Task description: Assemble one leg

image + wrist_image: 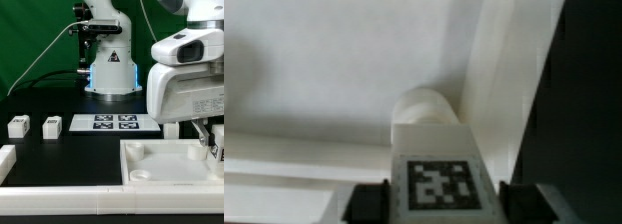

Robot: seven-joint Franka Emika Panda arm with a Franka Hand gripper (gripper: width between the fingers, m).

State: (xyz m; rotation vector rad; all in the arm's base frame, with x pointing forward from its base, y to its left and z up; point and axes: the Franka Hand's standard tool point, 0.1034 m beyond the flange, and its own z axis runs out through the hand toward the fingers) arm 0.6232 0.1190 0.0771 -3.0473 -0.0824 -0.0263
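Note:
My gripper hangs over the exterior view's right end of the large white tray-like part. In the wrist view it is shut on a leg, a white stubby block with a black-and-white tag on its face. The dark fingers press on both sides of it. The leg's rounded far end lies at an inner corner of the tray-like part, beside its raised wall. Two more legs stand loose on the black table at the exterior view's left.
The marker board lies flat behind the tray-like part. The arm's base stands at the back. A low white rail runs along the table's front and turns at the exterior view's left.

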